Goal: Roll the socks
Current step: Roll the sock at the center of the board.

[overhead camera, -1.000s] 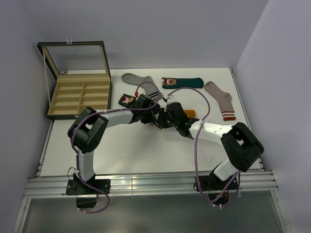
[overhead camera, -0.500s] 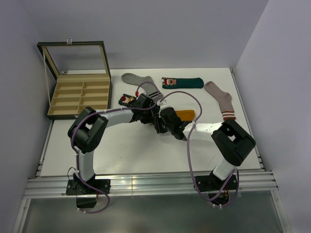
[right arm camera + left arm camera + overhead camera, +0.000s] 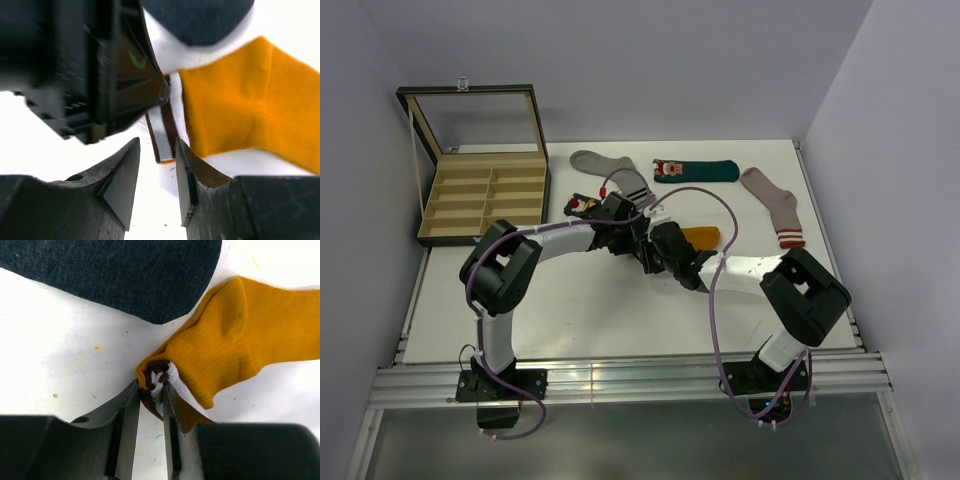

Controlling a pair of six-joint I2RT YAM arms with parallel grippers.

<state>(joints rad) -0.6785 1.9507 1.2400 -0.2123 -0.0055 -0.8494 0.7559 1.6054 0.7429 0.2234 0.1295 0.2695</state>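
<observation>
Over to the left wrist view. See the left gripper [image 3: 150, 390] nipped together on the striped cuff [image 3: 161, 377] of the mustard sock [image 3: 235, 340], the cuff bunched into a tight little curl right at the tips. Note the rest of that sock trailing away flat on the white table [image 3: 60, 340], and a rounded end of the navy sock [image 3: 115, 275] lying just beside it, close but apart.

Switch to the right wrist. Find the right gripper [image 3: 156, 146] with jaws parted, tips brought up to the brown-and-white cuff edge yet not pressed on it. Nothing gripped there. Spot the dark bulk of the other pincer crowding in on the left, very near.

Up to the top camera. Pick out both arms reaching in to meet mid-table, with only the orange foot of the sock peeking out to their right. Count the rest: teal sock [image 3: 695, 170] flat toward the far edge, grey sock [image 3: 595, 160] to its left, pinkish sock [image 3: 770, 200] far right, open compartment box [image 3: 485, 238] far left.

Looks like the very start of the roll on the first sock: cuff turned in, none of the length wound up. Calls next, most likely, for closing the right jaws on the free side of the cuff, then turning the curl over toward the toe with both, keeping the fabric snug to stop it springing open. Leaves navy and teal not yet rolled.
</observation>
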